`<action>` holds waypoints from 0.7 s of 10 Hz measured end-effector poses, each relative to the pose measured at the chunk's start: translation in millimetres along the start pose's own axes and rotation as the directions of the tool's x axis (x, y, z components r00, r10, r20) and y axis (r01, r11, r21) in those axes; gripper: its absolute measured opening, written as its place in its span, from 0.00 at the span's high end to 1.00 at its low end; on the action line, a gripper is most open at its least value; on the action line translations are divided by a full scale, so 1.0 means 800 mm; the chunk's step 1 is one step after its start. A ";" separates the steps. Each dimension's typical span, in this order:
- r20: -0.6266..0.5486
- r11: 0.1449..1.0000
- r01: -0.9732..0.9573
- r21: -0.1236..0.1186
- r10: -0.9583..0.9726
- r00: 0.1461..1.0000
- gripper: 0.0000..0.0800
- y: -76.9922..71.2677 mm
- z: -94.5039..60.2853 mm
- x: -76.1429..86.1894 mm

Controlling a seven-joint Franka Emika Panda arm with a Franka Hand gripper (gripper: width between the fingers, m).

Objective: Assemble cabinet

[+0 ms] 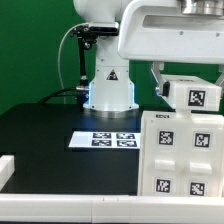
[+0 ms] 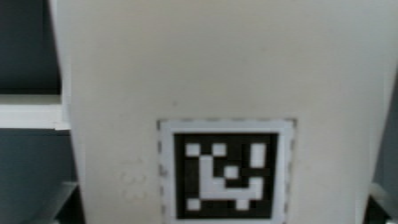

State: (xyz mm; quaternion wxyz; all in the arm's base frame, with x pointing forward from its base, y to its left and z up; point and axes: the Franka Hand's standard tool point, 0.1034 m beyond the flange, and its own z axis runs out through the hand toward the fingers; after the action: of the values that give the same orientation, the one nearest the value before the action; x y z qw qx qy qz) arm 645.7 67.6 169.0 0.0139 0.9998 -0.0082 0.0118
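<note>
Just behind the white rail nearest in the exterior view stands the cabinet body (image 1: 182,152), a white box at that view's right, upright on the black tabletop (image 1: 60,130) and showing several square tags on its facing wall. Just above it the jaws (image 1: 160,85) hang beside a smaller white box (image 1: 196,96) with tags on its front and top; they appear closed on that box, though the contact itself is hidden. The wrist view is filled by a white surface with a single tag (image 2: 226,168), seemingly that same box.

By my judgement the parts are light, rigid plastic with smooth, rather slippery faces, so a hold across a thin edge, kept clear of the tags, would suit best, with firm squeeze and little tilt.

Farther back lies the marker board (image 1: 104,140), flat on the tabletop, well apart from the cabinet body. Behind it rises the robot pedestal (image 1: 110,85) with its blue glow, before a green backdrop (image 1: 35,50).
</note>
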 end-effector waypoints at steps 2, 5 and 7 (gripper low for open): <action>0.008 1.000 0.005 0.002 -0.005 1.000 0.30 -0.005 0.000 -0.009; -0.018 1.000 0.003 0.002 -0.003 1.000 0.30 0.000 0.008 -0.011; -0.012 1.000 -0.002 -0.002 0.002 1.000 0.30 0.005 0.015 -0.012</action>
State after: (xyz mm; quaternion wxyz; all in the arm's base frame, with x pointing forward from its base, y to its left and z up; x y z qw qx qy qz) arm 635.9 63.5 156.5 0.0149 0.9997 -0.0090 0.0180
